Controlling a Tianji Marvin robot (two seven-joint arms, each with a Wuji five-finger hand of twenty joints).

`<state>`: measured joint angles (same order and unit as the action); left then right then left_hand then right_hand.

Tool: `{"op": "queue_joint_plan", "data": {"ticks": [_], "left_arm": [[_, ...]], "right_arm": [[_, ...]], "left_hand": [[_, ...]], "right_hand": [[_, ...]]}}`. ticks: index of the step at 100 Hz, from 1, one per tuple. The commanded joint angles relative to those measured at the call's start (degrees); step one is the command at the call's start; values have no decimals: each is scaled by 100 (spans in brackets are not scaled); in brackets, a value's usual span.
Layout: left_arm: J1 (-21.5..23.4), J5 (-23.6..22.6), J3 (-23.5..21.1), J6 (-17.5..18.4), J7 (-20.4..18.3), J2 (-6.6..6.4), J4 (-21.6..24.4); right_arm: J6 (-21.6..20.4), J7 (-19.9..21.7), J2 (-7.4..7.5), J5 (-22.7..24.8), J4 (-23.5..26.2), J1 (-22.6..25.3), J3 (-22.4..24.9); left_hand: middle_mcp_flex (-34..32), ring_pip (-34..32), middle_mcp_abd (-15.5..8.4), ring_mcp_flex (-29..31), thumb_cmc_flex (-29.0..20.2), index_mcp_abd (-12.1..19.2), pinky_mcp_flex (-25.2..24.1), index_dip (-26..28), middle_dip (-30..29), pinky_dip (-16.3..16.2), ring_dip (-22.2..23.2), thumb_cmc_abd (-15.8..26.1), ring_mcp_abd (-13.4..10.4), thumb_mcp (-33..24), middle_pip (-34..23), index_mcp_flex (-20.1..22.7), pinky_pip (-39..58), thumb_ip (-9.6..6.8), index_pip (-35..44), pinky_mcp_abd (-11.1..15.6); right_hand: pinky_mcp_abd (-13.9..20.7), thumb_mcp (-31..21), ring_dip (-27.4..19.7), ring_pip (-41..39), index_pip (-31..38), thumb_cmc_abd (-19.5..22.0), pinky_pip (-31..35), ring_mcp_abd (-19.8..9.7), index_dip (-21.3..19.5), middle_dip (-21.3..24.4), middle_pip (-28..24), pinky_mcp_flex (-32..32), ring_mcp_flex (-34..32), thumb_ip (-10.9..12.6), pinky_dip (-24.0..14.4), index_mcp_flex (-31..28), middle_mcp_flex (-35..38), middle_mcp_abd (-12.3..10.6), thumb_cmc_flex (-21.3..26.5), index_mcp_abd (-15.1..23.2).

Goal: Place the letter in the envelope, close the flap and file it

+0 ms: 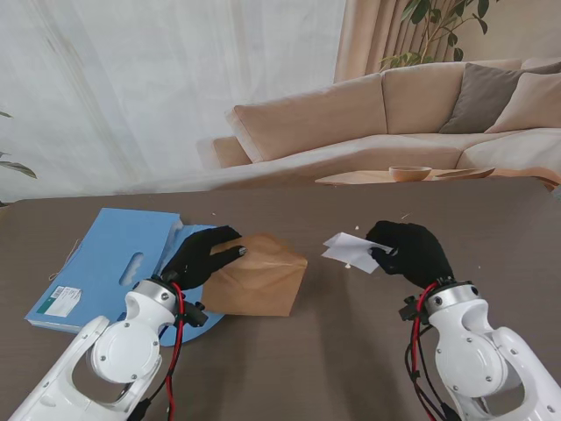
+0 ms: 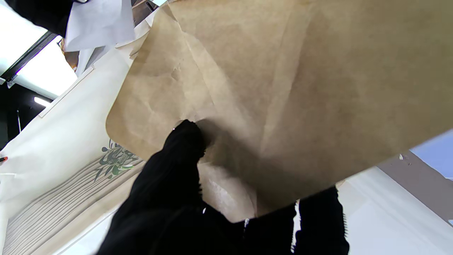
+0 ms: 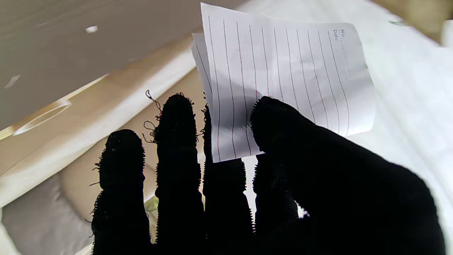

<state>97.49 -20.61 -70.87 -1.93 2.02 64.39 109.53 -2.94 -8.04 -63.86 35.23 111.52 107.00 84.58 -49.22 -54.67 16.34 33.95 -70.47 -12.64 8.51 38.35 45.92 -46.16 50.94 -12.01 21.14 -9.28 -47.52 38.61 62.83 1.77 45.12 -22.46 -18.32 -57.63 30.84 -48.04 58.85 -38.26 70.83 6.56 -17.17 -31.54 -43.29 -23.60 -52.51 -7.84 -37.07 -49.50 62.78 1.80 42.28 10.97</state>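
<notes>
A brown paper envelope (image 1: 259, 276) is held up off the table by my left hand (image 1: 207, 256), black-gloved, shut on its left edge. In the left wrist view the envelope (image 2: 283, 88) fills the frame, creased, with my thumb (image 2: 184, 141) pressed on it. My right hand (image 1: 410, 250) is shut on the letter (image 1: 352, 250), a folded white lined sheet, pinched between thumb and fingers and pointing toward the envelope. In the right wrist view the letter (image 3: 283, 78) rises from the pinch of my thumb (image 3: 283, 124). A gap separates letter and envelope.
A blue file folder (image 1: 110, 267) with a white label lies on the dark brown table (image 1: 351, 351) at the left, partly under my left hand. A sofa (image 1: 394, 114) and a low table with a bowl (image 1: 409, 173) stand beyond the far edge.
</notes>
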Motion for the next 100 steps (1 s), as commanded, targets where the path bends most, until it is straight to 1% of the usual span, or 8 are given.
{"op": "queue_joint_plan", "data": {"ticks": [1,21,38,54,68,86,95,100], "left_arm": [[-17,13,56,-78,-59,67,142],[-168,109,227,-399,0,108,202],[-279,139,333,-565,34,129,216],[-328,198,386,-661,61,148,224],[-319,258,387,-699,70,155,242],[-291,319,346,-683,36,150,279],[-266,369,319,-658,5,145,310],[-249,398,302,-642,-16,141,330]], "right_arm": [[-103,62,-99,-68,193,0,-162],[-471,29,-131,-567,321,-107,-623],[-743,7,-132,-690,251,-261,-988],[-887,61,-129,-850,125,-463,-1281],[-959,155,-115,-912,15,-634,-1449],[-1022,273,-91,-917,-113,-791,-1532],[-1035,221,-91,-770,-209,-865,-1578],[-1028,120,-102,-641,-276,-908,-1616]], "left_hand": [[2,-26,20,19,-350,37,8,19,35,28,-4,179,77,-138,36,-62,139,55,84,-102],[3,-27,31,11,-350,22,-6,12,38,29,-5,179,95,-140,40,-67,136,56,86,-98],[6,-32,34,10,-350,9,-5,11,42,28,-5,181,90,-140,38,-71,138,57,88,-107],[6,-37,35,10,-350,7,-2,13,44,28,-5,177,89,-141,33,-68,142,59,95,-99],[7,-49,41,15,-350,1,-3,14,46,29,-1,180,85,-137,22,-68,143,61,99,-99],[10,-52,45,12,-350,3,-5,13,45,29,1,182,82,-141,15,-71,143,58,96,-106],[14,-50,45,8,-350,1,-5,15,42,29,1,187,82,-137,17,-70,143,59,95,-106],[12,-50,49,12,-350,-4,-5,16,41,29,1,181,87,-142,17,-70,144,57,94,-106]], "right_hand": [[-119,-123,114,-39,52,-89,159,126,-33,54,40,-39,-184,-145,-77,-262,273,14,-10,50],[-139,-112,105,-20,33,-109,217,138,1,120,131,-107,-276,-177,-88,-328,379,33,-1,42],[-147,-106,106,-16,25,-119,239,147,8,120,154,-114,-302,-181,-95,-343,402,39,5,36],[-153,-105,109,-12,18,-121,255,157,12,130,180,-121,-310,-183,-99,-353,424,50,10,28],[-152,-102,114,-17,8,-108,268,154,15,125,186,-127,-325,-181,-104,-340,434,60,8,14],[-170,-65,130,-58,-143,-96,306,170,210,182,155,-156,-408,-132,-116,-230,530,109,-204,-232],[-154,-22,133,-59,-153,-172,315,147,246,169,123,-144,-381,-142,-119,-184,485,79,-296,-249],[-142,-48,149,-88,-58,-227,326,124,149,135,47,-148,-372,-139,-122,-132,456,53,-307,-194]]}}
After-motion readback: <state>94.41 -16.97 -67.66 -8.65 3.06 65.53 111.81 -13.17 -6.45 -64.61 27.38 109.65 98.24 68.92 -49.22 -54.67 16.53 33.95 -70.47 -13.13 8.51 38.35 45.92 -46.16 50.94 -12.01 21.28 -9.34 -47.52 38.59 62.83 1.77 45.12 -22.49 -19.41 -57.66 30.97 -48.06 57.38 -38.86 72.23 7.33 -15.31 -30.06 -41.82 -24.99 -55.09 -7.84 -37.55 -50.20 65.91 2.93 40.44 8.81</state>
